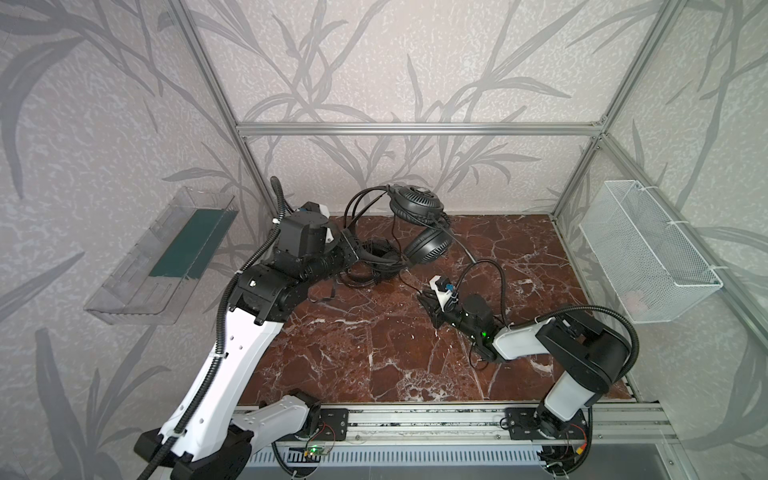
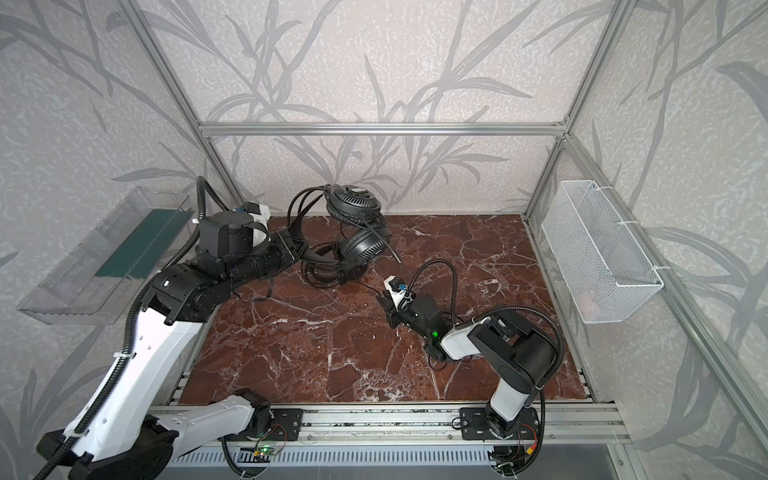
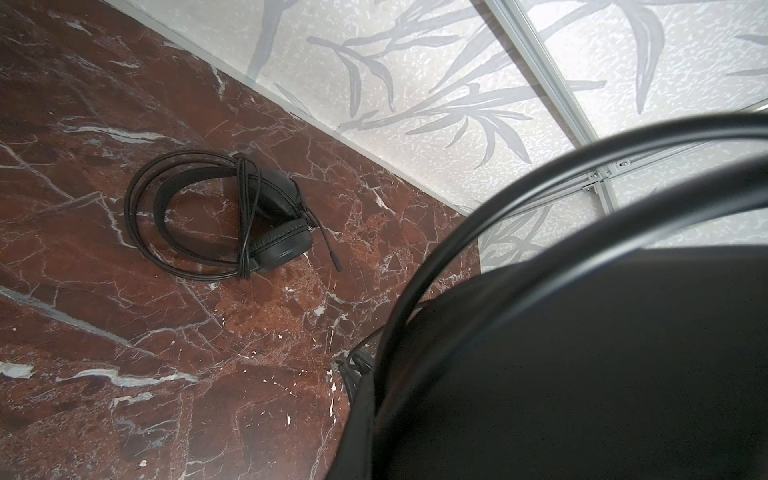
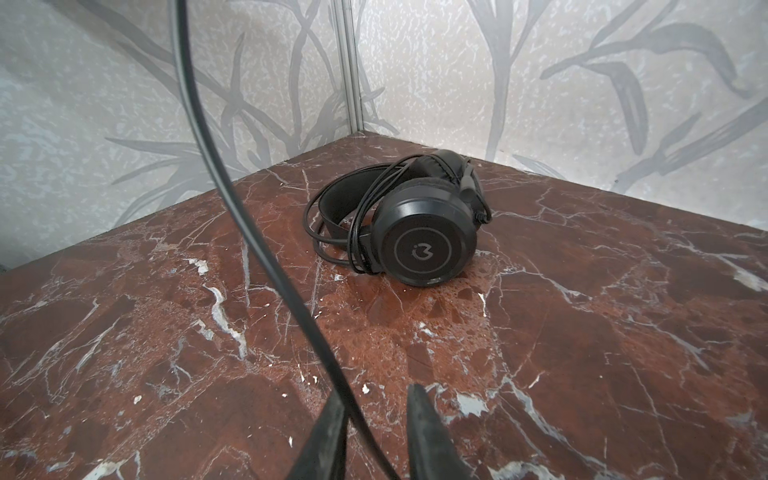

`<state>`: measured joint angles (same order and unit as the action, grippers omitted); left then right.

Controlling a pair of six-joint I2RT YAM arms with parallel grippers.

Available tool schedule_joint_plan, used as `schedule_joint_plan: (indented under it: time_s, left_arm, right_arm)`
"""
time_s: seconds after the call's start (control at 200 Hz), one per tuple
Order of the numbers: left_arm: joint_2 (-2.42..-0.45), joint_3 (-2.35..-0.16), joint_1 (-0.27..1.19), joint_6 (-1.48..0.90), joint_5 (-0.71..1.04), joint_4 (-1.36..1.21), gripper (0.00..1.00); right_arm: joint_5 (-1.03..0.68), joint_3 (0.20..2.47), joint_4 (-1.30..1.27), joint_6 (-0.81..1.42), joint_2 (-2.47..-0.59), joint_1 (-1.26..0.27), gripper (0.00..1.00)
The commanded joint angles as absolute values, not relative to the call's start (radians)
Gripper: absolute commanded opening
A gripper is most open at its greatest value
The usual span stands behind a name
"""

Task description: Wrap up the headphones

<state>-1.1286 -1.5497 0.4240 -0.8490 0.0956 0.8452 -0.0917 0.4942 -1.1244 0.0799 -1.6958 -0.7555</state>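
Red-brown marble-patterned tabletop enclosed by leaf-patterned grey walls. One black over-ear headset with wire headband is lifted near the back wall in both top views, its headband clamped in the closed left gripper. A second black headset, cable wound around it, lies on the tabletop beneath. The right gripper sits low mid-table, jaws parted, thin black cable passing between them; contact cannot be confirmed.
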Motion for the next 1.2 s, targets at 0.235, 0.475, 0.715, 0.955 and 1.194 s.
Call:
schedule_joint_plan:
  time_s: [0.235, 0.475, 0.715, 0.955, 1.194]
  left_arm:
    - [-1.117, -1.577, 0.408, -0.900, 0.091, 0.764, 0.00]
    - [-1.121, -1.553, 0.374, -0.918, 0.067, 0.759, 0.00]
    - [-1.159, -1.496, 0.328, -0.942, 0.078, 0.760, 0.00]
    - [-1.189, -1.433, 0.288, -0.894, 0.037, 0.772, 0.00]
    - [-1.209, -1.388, 0.242, -0.892, 0.062, 0.755, 0.00]
  right_arm:
    - [-0.108, 0.513, -1.140, 0.079, -1.751, -0.796, 0.08]
    - [-0.022, 0.527, -1.069, 0.023, -1.739, -0.960, 0.00]
    - [0.049, 0.574, -0.862, -0.010, -1.584, -1.141, 0.00]
    - [0.019, 0.644, -0.413, -0.051, -1.305, -1.149, 0.00]
    - [0.120, 0.581, -0.258, -0.019, -1.169, -1.152, 0.00]
